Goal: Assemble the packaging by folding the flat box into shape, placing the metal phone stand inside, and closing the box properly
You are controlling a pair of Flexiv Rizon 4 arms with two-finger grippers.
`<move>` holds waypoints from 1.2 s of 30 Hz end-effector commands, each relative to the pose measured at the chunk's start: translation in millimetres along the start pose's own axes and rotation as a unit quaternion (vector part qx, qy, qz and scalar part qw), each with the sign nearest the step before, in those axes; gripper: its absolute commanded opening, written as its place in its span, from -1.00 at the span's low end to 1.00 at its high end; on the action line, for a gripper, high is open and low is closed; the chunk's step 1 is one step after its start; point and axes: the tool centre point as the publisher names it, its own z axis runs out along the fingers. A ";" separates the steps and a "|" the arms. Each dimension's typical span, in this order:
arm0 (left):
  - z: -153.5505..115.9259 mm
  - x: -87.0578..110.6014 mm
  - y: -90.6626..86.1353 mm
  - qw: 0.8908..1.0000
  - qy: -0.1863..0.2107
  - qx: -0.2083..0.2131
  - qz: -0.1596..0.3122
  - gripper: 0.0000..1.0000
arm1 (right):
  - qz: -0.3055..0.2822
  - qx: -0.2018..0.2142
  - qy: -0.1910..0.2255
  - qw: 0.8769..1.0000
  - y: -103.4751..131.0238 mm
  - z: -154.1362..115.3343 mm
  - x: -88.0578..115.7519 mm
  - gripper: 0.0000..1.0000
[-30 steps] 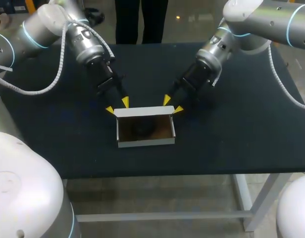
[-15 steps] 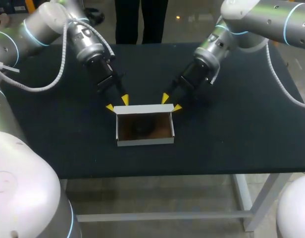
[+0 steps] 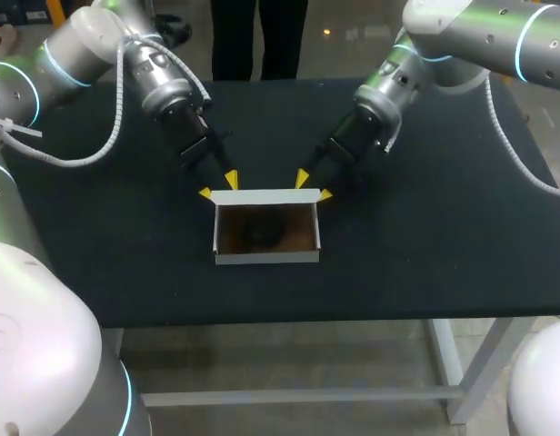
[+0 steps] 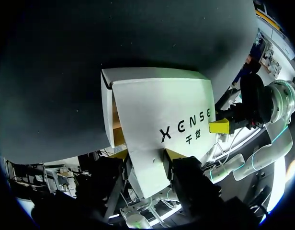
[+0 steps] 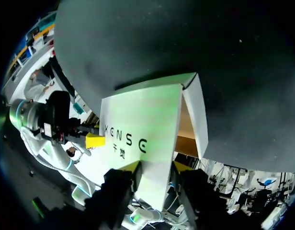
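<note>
The left claw (image 3: 217, 185) is spread, its yellow tips straddling the far left corner of the lid (image 3: 265, 195). The right claw (image 3: 314, 186) is spread likewise over the far right corner. In both wrist views the white flap runs up between the fingers, yet no firm pinch on its faces can be made out. The lid stands nearly upright on the far wall of the box (image 3: 266, 257), which sits open near the middle of the tabletop (image 3: 425, 245) with the dark phone stand (image 3: 260, 232) lying inside. The card looks thin and light, likely to crease under a hard squeeze and to slide on the tabletop if pushed from one side only. The safest hold seems to be the lid's two free corners, taken together, and the metal stand's weight probably helps anchor the base
</note>
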 end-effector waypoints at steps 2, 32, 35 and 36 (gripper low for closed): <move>0.8 0.9 -4.9 1.000 0.011 -0.005 0.001 -0.15 | 0.000 0.009 -0.003 1.000 6.7 -0.3 6.2 -0.11; 7.0 -3.4 0.7 0.999 0.028 0.016 0.005 -0.26 | -0.001 0.013 -0.012 1.000 8.7 4.5 10.3 -0.12; 9.1 -3.2 1.6 0.999 0.030 0.018 0.005 -0.27 | -0.002 0.013 -0.013 1.000 8.6 4.8 10.2 -0.13; 10.2 -3.1 1.7 0.999 0.030 0.019 0.006 -0.27 | -0.002 0.013 -0.013 1.000 8.6 5.0 9.8 -0.13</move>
